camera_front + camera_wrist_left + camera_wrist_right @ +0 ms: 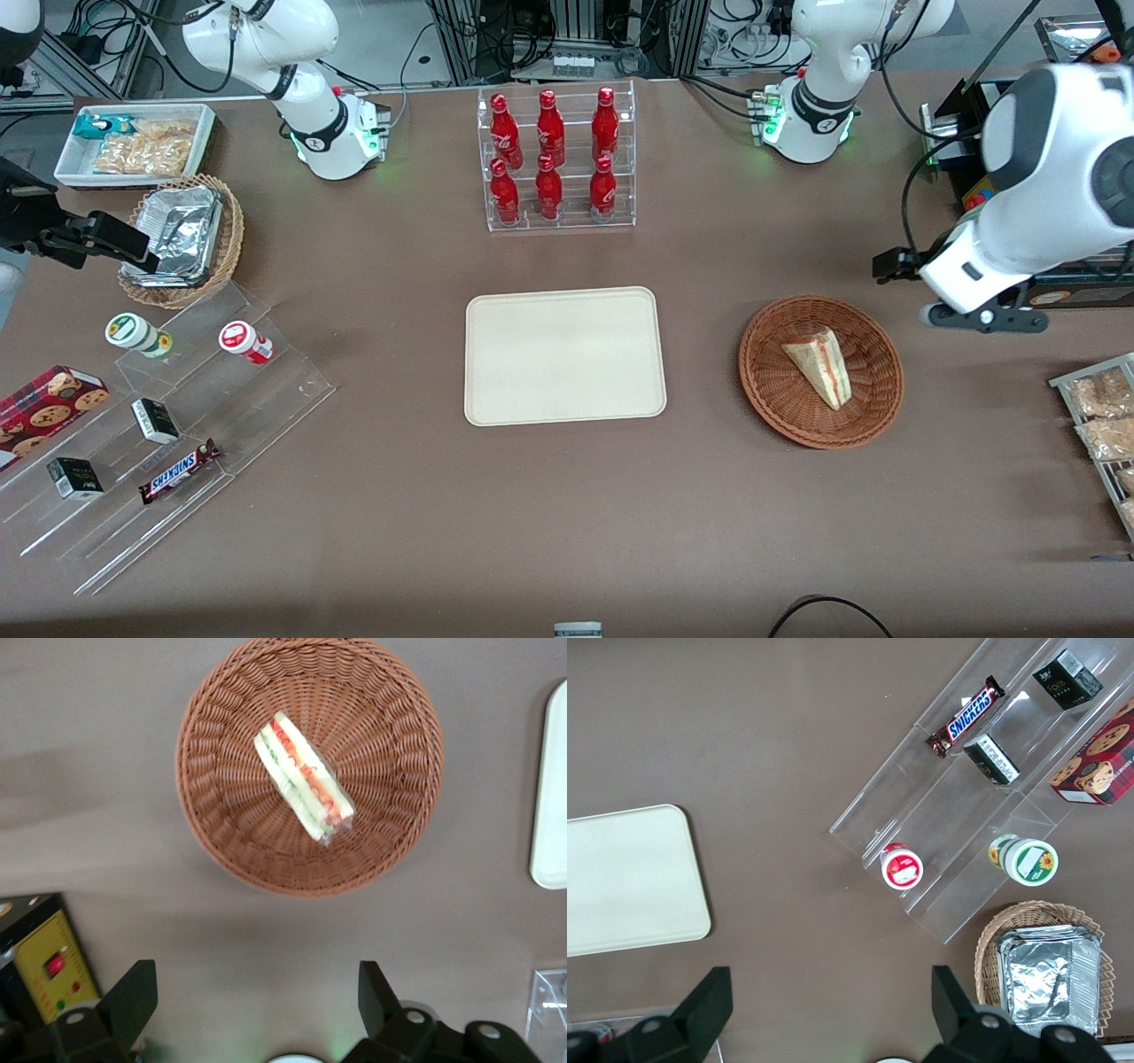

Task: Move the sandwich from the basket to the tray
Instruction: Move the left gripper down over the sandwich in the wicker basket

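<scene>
Sandwich (304,778) in basket (213,771); gripper (257,997) agape

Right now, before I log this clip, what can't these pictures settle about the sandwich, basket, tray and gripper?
- Gripper: open in the left wrist view, above bare table beside the basket; in the front view it is visible at the right.
- Sandwich: its underside and how it rests on the weave are hidden.
- Tray: cut off by the frame edge in both wrist views; whole only in the front view.
</scene>
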You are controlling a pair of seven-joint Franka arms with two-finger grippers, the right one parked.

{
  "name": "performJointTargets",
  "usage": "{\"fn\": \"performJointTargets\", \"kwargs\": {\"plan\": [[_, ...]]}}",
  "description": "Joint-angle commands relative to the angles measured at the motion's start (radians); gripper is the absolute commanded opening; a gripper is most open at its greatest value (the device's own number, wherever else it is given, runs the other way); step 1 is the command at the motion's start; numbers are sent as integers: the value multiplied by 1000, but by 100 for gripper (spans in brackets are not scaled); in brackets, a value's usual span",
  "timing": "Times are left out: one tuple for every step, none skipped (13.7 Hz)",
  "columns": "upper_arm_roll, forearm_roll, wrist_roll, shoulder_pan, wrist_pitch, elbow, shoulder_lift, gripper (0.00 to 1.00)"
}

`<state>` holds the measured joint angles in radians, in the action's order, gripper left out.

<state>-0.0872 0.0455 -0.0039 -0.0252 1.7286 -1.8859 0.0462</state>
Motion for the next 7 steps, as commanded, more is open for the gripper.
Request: {"fn": "performJointTargets", "kwargs": {"plan": [[0,2,-11,-10,180,-163,-28,100],[0,2,-11,-10,248,-212,-29,100],[0,1,-13,-10,314,-258,-29,100],[0,1,-18,-10,382,-304,-29,100],[0,2,-48,-10,457,-349,-28,100],[0,2,-109,-10,512,-380,-23,100],[0,2,-186,-12,541,-393,-17,100]]}}
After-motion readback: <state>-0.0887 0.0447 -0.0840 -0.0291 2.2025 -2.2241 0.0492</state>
